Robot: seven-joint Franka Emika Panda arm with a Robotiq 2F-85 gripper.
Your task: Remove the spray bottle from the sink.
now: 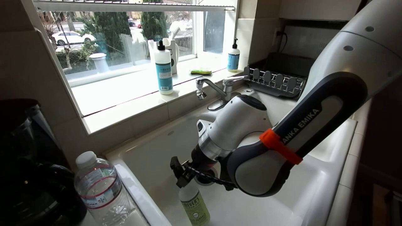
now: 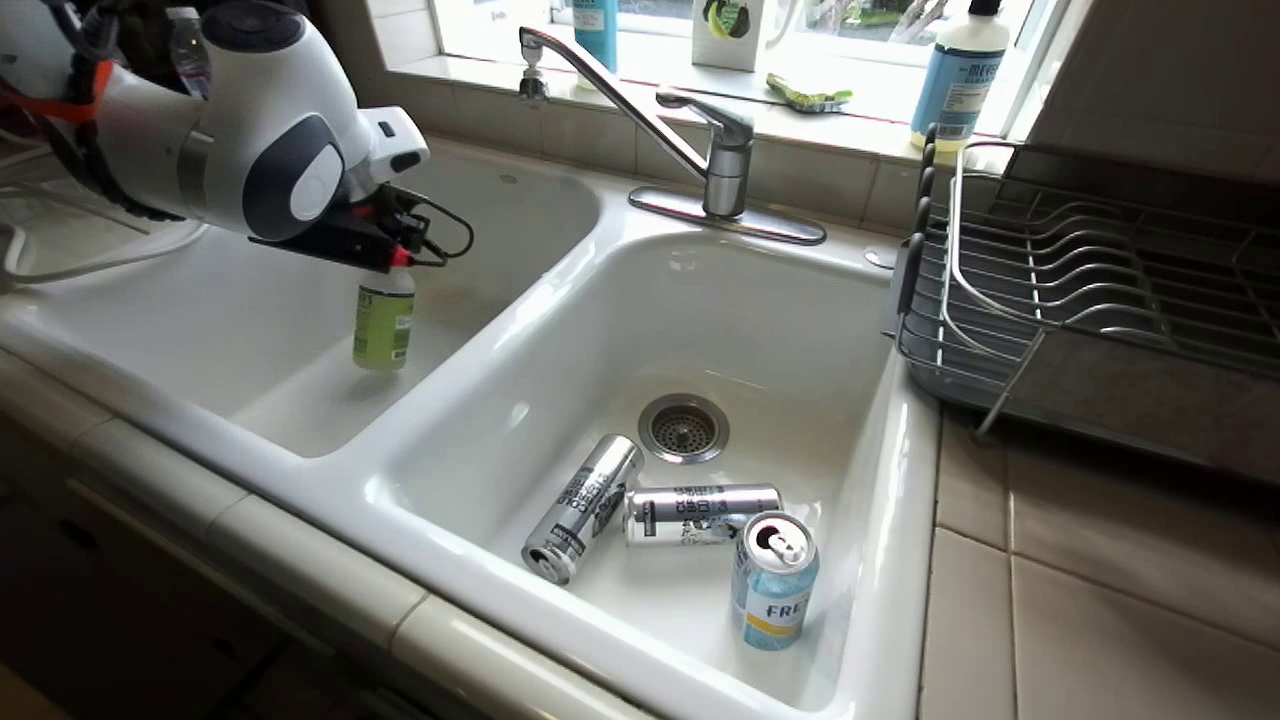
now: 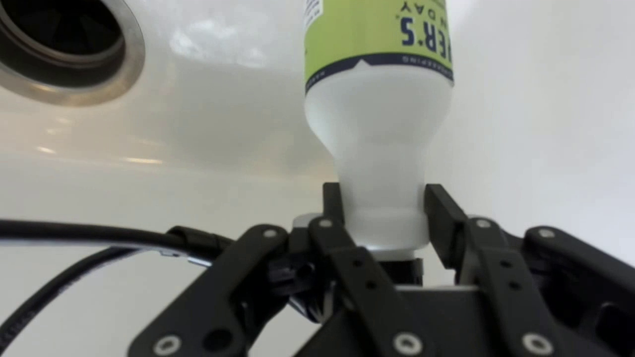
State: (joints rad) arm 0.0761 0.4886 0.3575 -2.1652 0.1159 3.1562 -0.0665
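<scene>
The spray bottle [image 1: 195, 205] is pale yellow-green with a white neck and a light label. It is upright, slightly tilted, inside the large basin of the white sink [image 1: 257, 207]. It also shows in an exterior view [image 2: 383, 325] and in the wrist view [image 3: 382, 114]. My gripper [image 3: 384, 208] has a finger pad against each side of the bottle's neck and is shut on it. The gripper also shows in an exterior view [image 1: 180, 175]. The black sprayer head is mostly hidden behind the gripper. I cannot tell whether the bottle's base touches the basin floor.
The chrome faucet [image 2: 725, 165] stands behind the basins. A divider [image 2: 480, 320] separates the smaller basin, which holds three cans [image 2: 700, 515]. A dish rack [image 2: 1090, 290] stands beside it. A clear water bottle [image 1: 102, 188] stands by the large basin's rim. The drain [image 3: 131, 59] lies near the bottle.
</scene>
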